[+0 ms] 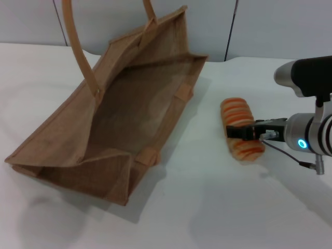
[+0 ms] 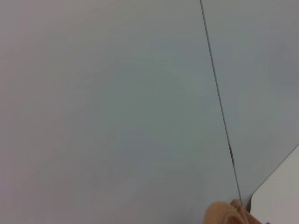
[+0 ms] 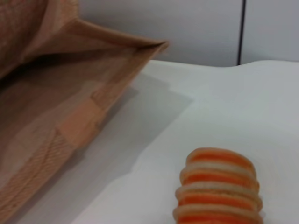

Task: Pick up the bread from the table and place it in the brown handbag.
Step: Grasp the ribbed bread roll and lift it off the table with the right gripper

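Note:
The bread (image 1: 237, 111), a small striped tan and orange loaf, lies on the white table (image 1: 207, 212) to the right of the brown handbag (image 1: 129, 109). The bag lies on its side with its mouth open toward the loaf, and its strap handles arch up at the back. My right gripper (image 1: 241, 133) reaches in from the right and lies across the middle of the loaf. In the right wrist view the bread (image 3: 217, 186) is close, with the handbag (image 3: 51, 98) beside it. The left gripper is out of view.
A grey panelled wall (image 1: 270, 26) runs behind the table's far edge. The left wrist view shows only that wall (image 2: 117, 102), a bit of tan strap (image 2: 224, 215) and a table corner (image 2: 282, 191). Bare tabletop lies in front of the bag and loaf.

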Motion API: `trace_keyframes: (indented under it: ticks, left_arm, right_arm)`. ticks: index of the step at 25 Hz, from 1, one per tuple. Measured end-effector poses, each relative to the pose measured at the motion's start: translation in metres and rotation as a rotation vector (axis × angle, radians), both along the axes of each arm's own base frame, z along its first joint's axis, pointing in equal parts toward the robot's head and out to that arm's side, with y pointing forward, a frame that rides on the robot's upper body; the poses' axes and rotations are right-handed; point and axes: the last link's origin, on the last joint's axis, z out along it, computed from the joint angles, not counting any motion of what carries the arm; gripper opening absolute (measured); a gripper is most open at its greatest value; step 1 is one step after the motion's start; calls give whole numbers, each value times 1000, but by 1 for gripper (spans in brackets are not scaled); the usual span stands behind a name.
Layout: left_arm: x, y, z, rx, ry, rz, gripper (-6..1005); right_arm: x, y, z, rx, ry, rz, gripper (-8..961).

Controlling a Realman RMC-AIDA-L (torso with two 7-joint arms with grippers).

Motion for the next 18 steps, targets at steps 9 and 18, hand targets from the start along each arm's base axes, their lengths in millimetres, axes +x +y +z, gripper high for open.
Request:
trace_keyframes:
  ticks: [9,18]
  left_arm:
    - [5,1,0,-4,5,-12,132]
    - [6,2,-3,0,22,-3,134]
  right_arm:
    - [-2,1,-5,-34,-15,-5,866]
    - [4,5,-9,-60,-43,-30,867]
